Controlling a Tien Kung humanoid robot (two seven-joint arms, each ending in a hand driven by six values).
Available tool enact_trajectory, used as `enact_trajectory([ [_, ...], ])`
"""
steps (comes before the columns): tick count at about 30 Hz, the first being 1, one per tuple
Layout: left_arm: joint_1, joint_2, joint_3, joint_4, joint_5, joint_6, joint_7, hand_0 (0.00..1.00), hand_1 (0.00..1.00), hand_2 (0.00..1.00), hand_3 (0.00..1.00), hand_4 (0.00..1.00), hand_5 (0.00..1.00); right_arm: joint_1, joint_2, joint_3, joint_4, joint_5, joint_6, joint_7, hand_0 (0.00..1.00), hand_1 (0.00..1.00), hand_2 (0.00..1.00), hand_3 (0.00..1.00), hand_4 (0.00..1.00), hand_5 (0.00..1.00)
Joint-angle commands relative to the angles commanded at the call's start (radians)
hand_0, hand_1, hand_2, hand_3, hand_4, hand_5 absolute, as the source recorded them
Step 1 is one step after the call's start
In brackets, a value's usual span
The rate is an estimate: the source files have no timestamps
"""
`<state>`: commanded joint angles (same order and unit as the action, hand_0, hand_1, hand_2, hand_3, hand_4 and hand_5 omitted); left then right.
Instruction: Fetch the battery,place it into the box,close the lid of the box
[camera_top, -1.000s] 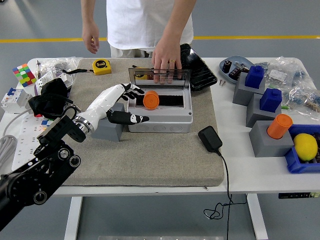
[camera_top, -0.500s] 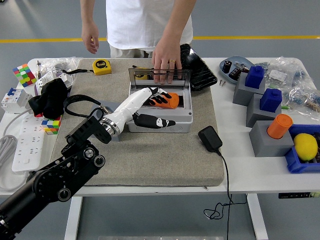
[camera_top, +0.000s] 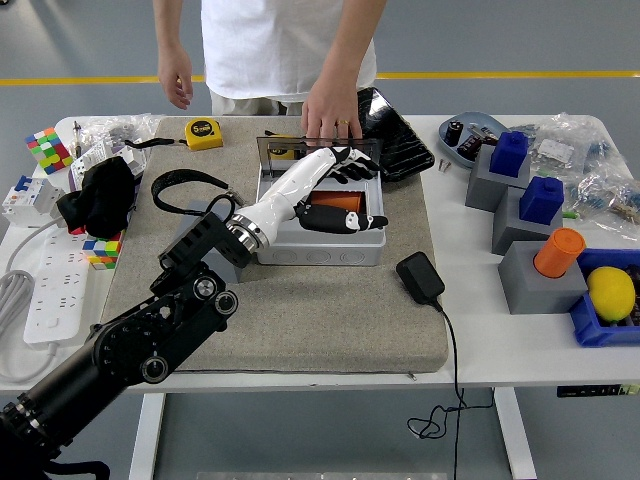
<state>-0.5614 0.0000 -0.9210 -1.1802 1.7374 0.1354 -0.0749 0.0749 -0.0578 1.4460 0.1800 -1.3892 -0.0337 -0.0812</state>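
Note:
An orange battery lies inside the grey box on the felt mat. The box's clear lid stands upright at the back. A person's hand rests on the lid's top edge. My left hand reaches over the open box from the left. Its fingers are spread against the inner face of the lid, and its thumb lies along the box's front rim. The hand holds nothing, and the battery sits under the palm. My right arm is out of the picture.
A black charger with its cable lies right of the box. A black tray and a yellow tape measure sit behind it. Grey blocks with blue and orange caps and a blue bin with a lemon stand at the right. A power strip is at the left.
My left hand has moved right and back across the box, from its left end to the lid. The battery now lies flat in the box. The person's hand has stayed on the lid.

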Motion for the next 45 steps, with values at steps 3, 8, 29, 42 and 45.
enact_trajectory([
  [3, -0.018, 0.0, -0.031, 0.01, 0.047, 0.009, -0.01, 0.64, 0.708, 0.686, 0.726, 0.998, 0.341, 0.0, 0.001, -0.002, 0.0, 0.001, 0.0, 0.0, 0.64, 0.635, 0.668, 0.586, 0.998, 0.566],
  [8, -0.056, 0.0, -0.085, 0.049, 0.13, 0.006, 0.001, 0.787, 0.804, 0.769, 0.776, 0.998, 0.366, 0.006, -0.001, -0.015, 0.0, 0.011, 0.001, 0.002, 0.641, 0.635, 0.668, 0.585, 0.998, 0.566],
  [29, -0.055, 0.001, -0.132, 0.105, 0.244, -0.085, 0.136, 0.787, 0.809, 0.764, 0.76, 0.998, 0.426, 0.001, 0.001, -0.005, 0.0, 0.01, -0.001, 0.003, 0.642, 0.635, 0.668, 0.586, 0.998, 0.566],
  [42, 0.013, 0.038, -0.078, -0.05, 0.202, -0.136, 0.229, 0.702, 0.75, 0.723, 0.738, 0.998, 0.415, 0.0, 0.002, 0.001, 0.0, 0.008, -0.002, 0.006, 0.641, 0.635, 0.668, 0.586, 0.998, 0.567],
  [45, 0.032, 0.052, -0.062, -0.075, 0.187, -0.145, 0.246, 0.677, 0.736, 0.716, 0.735, 0.998, 0.416, -0.001, 0.001, 0.001, 0.0, 0.006, -0.002, 0.005, 0.641, 0.635, 0.668, 0.586, 0.998, 0.567],
])
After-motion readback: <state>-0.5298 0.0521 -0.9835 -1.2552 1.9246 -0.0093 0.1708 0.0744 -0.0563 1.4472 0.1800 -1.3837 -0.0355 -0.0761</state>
